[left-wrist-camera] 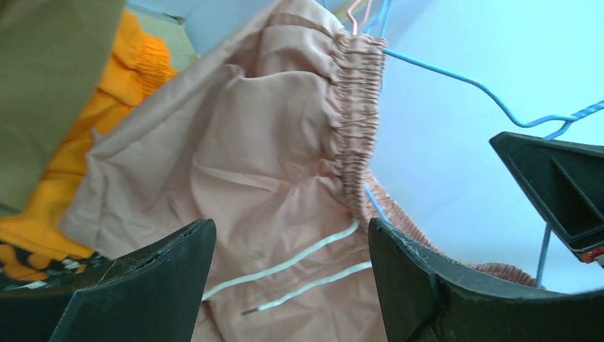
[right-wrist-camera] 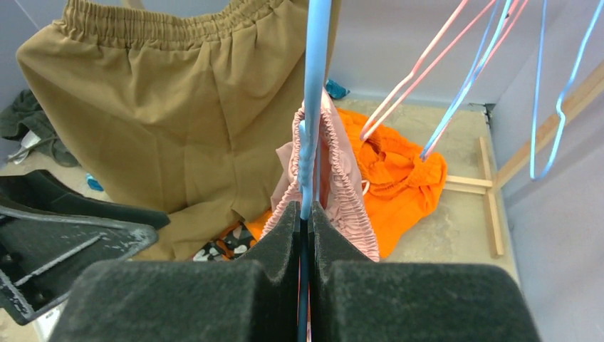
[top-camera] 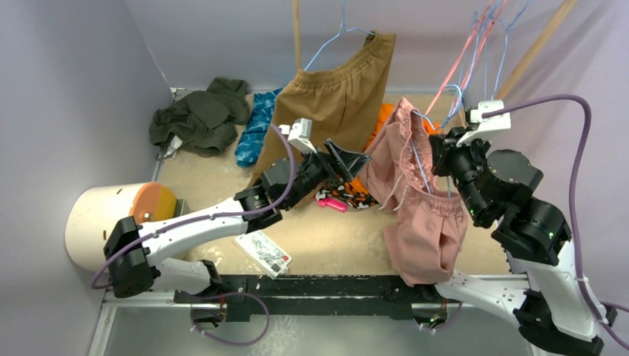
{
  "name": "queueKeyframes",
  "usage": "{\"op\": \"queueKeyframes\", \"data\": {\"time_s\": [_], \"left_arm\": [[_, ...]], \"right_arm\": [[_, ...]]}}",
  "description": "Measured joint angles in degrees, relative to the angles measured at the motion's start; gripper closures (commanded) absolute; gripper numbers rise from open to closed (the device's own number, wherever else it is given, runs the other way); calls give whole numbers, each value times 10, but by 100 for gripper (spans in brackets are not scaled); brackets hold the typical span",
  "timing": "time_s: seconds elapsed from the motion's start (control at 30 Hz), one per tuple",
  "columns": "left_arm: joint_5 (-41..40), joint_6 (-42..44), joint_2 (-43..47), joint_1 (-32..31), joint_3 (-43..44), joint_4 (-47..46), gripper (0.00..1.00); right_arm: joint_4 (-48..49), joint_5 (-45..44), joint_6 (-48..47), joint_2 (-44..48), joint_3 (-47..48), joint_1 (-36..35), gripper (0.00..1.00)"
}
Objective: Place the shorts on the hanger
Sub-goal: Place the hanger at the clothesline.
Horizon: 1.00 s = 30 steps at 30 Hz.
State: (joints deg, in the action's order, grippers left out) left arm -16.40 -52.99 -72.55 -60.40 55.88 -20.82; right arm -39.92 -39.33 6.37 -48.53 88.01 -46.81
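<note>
- Salmon-pink shorts [top-camera: 419,208] hang bunched just beside the brown shorts [top-camera: 337,89], their elastic waistband threaded over the light-blue hanger [right-wrist-camera: 313,107].
- Right gripper [right-wrist-camera: 305,214] is clamped tight on the hanger's wire, holding it up.
- Left gripper [top-camera: 354,159], in front of the brown shorts, gapes wide and holds nothing, facing the pink fabric.
- Likely most of the way: the waistband looks gathered to one side, so spreading and levelling it is left.

Pale lavender walls [top-camera: 67,89] on 3 sides, flat even light. Tan speckled tabletop [top-camera: 326,241]; 2 wooden poles [top-camera: 297,33] at the back.
</note>
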Motion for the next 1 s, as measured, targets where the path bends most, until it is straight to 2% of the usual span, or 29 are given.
{"op": "queueKeyframes", "data": {"time_s": [0.2,0.4,1.0], "left_arm": [[25,1,-61,-33,87,31,28],[31,17,-80,-68,129,40,34],[12,29,-156,-69,179,97,42]], "right_arm": [[24,0,2,1,-19,0,100],[37,0,7,-6,-40,0,100],[42,19,9,-8,-44,0,100]]}}
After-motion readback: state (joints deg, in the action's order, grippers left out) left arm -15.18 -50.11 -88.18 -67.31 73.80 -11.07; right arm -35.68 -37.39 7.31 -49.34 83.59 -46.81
